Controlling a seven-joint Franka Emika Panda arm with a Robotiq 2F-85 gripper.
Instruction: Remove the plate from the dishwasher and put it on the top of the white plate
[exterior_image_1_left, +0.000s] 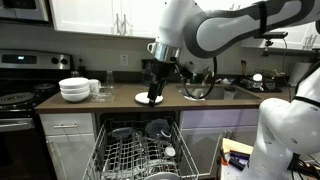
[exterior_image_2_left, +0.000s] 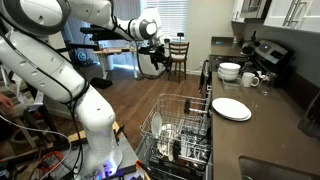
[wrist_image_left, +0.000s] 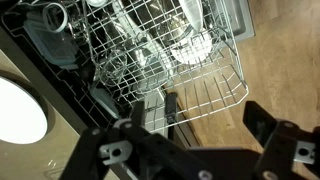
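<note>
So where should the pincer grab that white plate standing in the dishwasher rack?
Probably its top rim, coming straight down from above. The white plate seems to stand on edge between the tines of the dishwasher rack, so only its upper edge is free; the sides and bottom are fenced in. The open pincer would straddle the thin rim.

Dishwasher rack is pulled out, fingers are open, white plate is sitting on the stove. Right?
One thing is off: the plate's spot. The white plate lies on the counter, near the stack of bowls, as an exterior view shows. The rest holds: the dishwasher rack is pulled out and the fingers are open.
</note>
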